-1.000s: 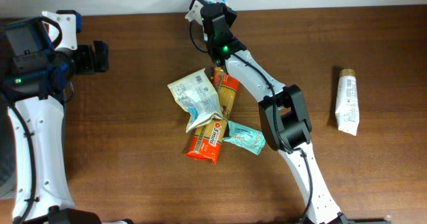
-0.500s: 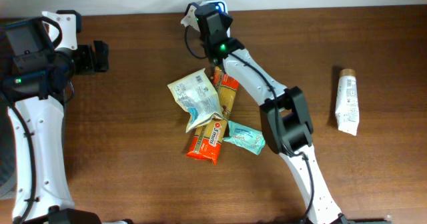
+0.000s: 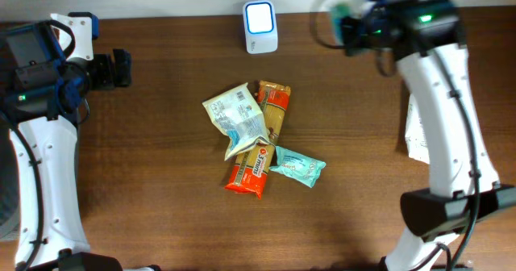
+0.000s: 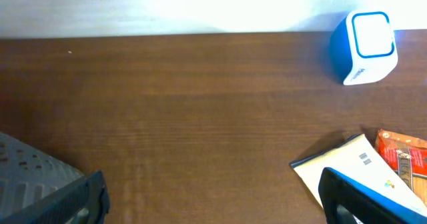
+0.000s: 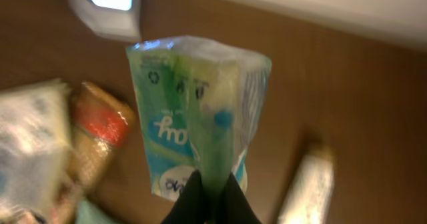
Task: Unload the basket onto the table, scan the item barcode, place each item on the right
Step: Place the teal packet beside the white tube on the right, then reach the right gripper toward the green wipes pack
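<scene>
Bare worktop (image 3: 153, 190) from left hand (image 3: 121, 68) across to the central pile (image 3: 254, 138), and along the whole front edge. Bare too between pile and scanner (image 3: 260, 16), upright at the back edge, well apart. Right of the scanner, right hand (image 5: 208, 194) pinching a green pouch (image 5: 200, 111) above the back of the worktop. Further right, right arm (image 3: 439, 102) crossing over a tube (image 3: 415, 138). Open strip between pile and that arm.

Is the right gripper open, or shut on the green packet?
Shut: the right gripper is closed on the green packet; in the wrist view its dark fingers pinch the packet's lower edge.
</scene>
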Controlling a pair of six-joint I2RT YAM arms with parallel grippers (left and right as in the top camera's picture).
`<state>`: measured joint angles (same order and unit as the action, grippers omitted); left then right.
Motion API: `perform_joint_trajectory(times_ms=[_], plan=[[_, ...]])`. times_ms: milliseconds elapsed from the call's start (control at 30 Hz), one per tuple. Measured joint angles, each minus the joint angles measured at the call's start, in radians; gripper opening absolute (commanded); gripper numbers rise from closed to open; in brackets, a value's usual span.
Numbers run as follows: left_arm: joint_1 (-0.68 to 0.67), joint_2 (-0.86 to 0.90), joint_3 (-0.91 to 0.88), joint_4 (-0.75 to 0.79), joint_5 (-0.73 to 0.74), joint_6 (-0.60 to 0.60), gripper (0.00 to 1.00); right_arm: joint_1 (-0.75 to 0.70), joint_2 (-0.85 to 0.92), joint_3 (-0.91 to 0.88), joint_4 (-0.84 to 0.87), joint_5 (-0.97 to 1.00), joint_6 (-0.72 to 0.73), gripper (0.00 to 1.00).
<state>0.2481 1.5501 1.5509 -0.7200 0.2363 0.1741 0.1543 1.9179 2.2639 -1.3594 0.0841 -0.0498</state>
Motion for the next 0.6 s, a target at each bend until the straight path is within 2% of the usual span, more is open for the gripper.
perform_joint_trajectory(times_ms=[133, 300, 333, 400, 433, 467, 533, 600], plan=[[0.000, 0.000, 0.000, 0.002, 0.000, 0.000, 0.99, -0.122, 0.053, -0.119, -0.079, -0.021, 0.040, 0.04], [0.000, 0.000, 0.000, 0.002, 0.000, 0.000, 0.99, -0.248, 0.096, -0.391, 0.061, -0.042, 0.055, 0.04], [0.000, 0.000, 0.000, 0.002, 0.000, 0.000, 0.99, -0.262, 0.097, -0.421, 0.083, -0.045, 0.055, 0.18], [0.000, 0.000, 0.000, 0.002, 0.000, 0.000, 0.99, -0.309, 0.098, -0.488, 0.126, -0.047, 0.055, 0.54], [0.000, 0.000, 0.000, 0.002, 0.000, 0.000, 0.99, -0.327, 0.098, -0.505, 0.144, -0.049, 0.055, 0.67], [0.000, 0.000, 0.000, 0.002, 0.000, 0.000, 0.99, -0.341, 0.098, -0.516, 0.148, -0.048, 0.045, 0.71], [0.000, 0.000, 0.000, 0.002, 0.000, 0.000, 0.99, -0.351, 0.098, -0.517, 0.150, -0.049, 0.040, 0.71], [0.000, 0.000, 0.000, 0.002, 0.000, 0.000, 0.99, -0.350, 0.098, -0.516, 0.135, -0.063, 0.022, 0.64]])
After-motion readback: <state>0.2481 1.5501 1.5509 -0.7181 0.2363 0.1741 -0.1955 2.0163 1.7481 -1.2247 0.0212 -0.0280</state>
